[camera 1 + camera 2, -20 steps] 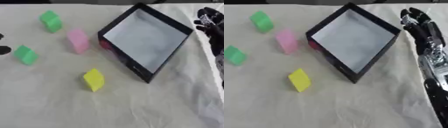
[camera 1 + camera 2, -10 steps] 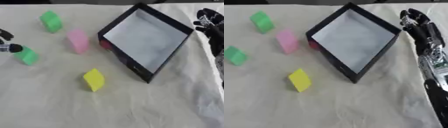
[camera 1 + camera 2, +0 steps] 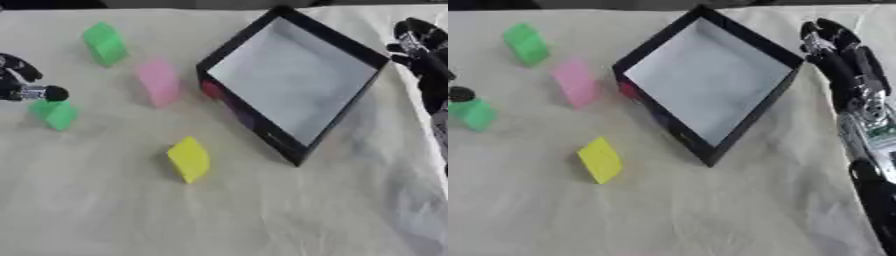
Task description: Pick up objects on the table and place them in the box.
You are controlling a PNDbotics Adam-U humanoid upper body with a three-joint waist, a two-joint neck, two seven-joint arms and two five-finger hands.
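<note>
The left hand (image 3: 22,85) has reached in over the nearest green block (image 3: 55,114), fingers open and holding nothing, so the box (image 3: 293,80) remains empty.

Bright, even light; soft blur

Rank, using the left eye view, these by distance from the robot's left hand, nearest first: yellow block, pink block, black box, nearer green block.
From the left hand:
1. Nearer green block, just below it.
2. Pink block, to its right.
3. Yellow block, lower centre.
4. Black box, right of centre.
</note>
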